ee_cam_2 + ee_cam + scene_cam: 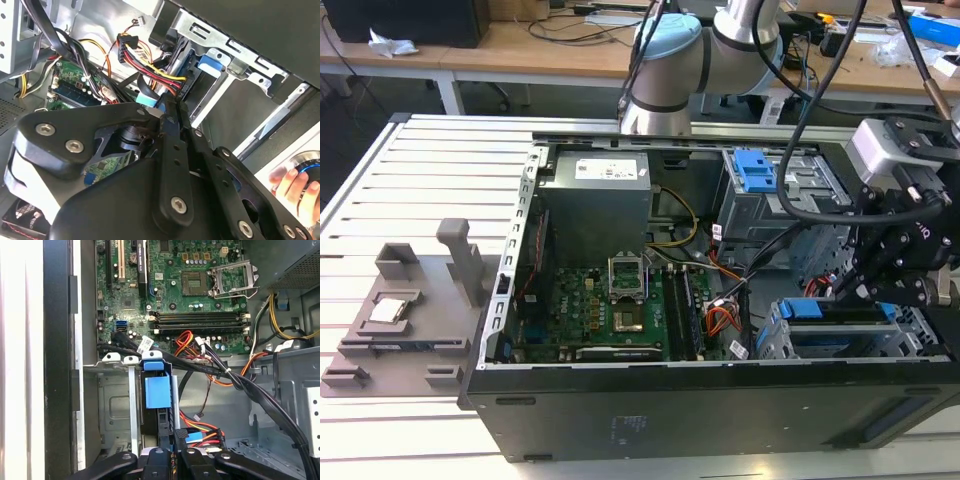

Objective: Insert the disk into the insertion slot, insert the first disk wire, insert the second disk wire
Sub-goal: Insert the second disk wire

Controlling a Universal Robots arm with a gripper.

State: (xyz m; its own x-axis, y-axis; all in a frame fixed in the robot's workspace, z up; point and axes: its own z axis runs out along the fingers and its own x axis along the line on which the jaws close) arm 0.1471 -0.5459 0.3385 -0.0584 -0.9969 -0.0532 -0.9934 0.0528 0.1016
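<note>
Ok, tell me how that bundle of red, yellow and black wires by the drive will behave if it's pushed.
The wire bundle would probably flop and bend rather than resist: it curves loosely in the second wrist view. It likely springs back somewhat, since it ends in a stiff black plug. It looks light, and may snag on the neighbouring black cables near the drive.

Disk [840, 325] seated in slot [775, 335] at case corner, exterior view's right; blue frame edge [157, 390] showing. Slot: low perforated silver-grey cage. Coloured wires [150, 67] at disk's end, connection unclear.
</note>
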